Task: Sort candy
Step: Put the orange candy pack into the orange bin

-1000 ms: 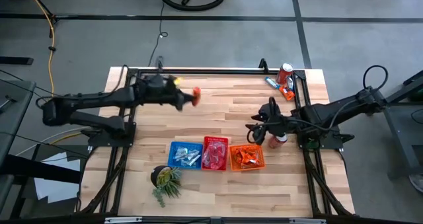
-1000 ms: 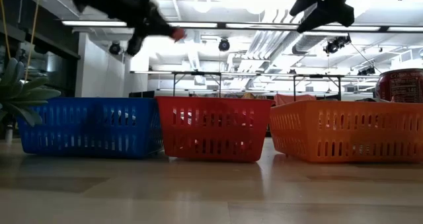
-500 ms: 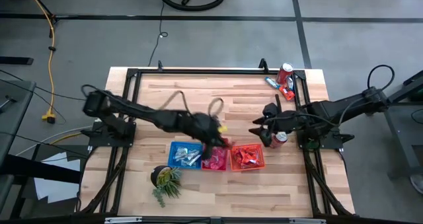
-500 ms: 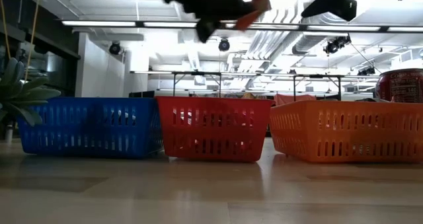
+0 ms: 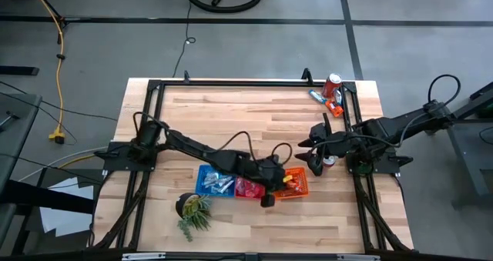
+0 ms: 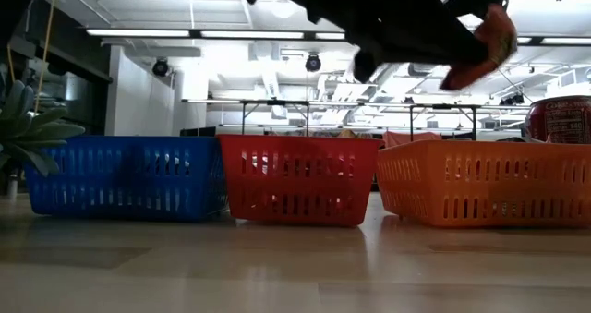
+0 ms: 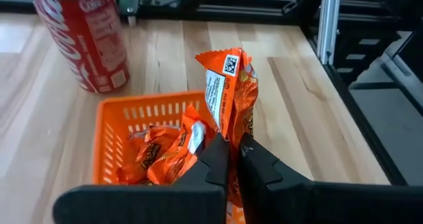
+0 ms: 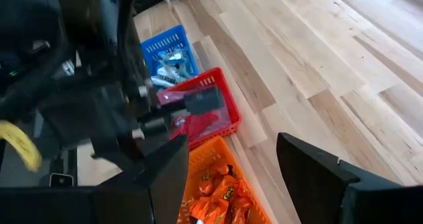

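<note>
Orange crinkly wrapped candy packet (image 7: 230, 92) is clamped between the closed fingers of the left gripper (image 7: 232, 154), which holds it directly above the orange slotted plastic basket (image 7: 117, 115). That basket already contains more orange wrapped candy (image 7: 162, 154). In the high view the left gripper (image 5: 282, 178) is reached across the wooden table (image 5: 231, 115) to the orange basket (image 5: 296, 190), the rightmost of three in a row; the red basket (image 5: 249, 189) with red packets sits in the middle and the blue basket (image 5: 206, 172) with silver-blue packets on the left. The right gripper (image 8: 231, 178) hovers with fingers spread wide, near the baskets, beside a red soda can (image 7: 84, 39). A small green potted plant (image 5: 192, 209) stands in front of the blue basket.
</note>
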{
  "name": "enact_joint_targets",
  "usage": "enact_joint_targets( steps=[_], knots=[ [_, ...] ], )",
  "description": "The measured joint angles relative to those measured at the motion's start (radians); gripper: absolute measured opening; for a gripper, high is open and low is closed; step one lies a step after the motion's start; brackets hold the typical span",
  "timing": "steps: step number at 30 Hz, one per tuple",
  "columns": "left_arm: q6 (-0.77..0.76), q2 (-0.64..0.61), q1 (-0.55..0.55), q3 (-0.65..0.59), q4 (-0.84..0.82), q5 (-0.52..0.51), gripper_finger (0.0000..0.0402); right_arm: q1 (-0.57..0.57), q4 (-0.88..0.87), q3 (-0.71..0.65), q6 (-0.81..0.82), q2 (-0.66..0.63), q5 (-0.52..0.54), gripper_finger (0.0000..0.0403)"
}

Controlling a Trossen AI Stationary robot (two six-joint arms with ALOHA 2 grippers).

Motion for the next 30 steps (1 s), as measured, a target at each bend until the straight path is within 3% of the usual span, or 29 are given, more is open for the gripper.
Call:
enact_joint_targets(
  steps=[8, 17, 23, 27, 30],
  knots=[
    [-0.056, 0.023, 0.009, 0.019, -0.069, -0.009, 0.0038, -0.001, 0.0, 0.0, 0.05, 0.0, 0.021, 0.0224],
    [-0.054, -0.07, 0.061, 0.018, -0.291, 0.008, 0.017, -0.02, 0.001, 0.0, 0.119, -0.011, 0.113, 0.0224],
    [0.044, -0.267, 0.189, -0.018, -0.544, 0.007, 0.0234, -0.104, -0.001, 0.0, 0.24, -0.005, 0.192, 0.0224],
    [0.036, -0.476, 0.333, -0.185, -0.412, 0.044, 0.0247, -0.241, -0.03, 0.001, 0.326, 0.027, 0.202, 0.0224],
    [-0.031, -0.648, 0.442, -0.371, -0.217, 0.116, 0.0248, -0.388, -0.117, 0.001, 0.363, 0.067, 0.111, 0.0224]
  ],
)
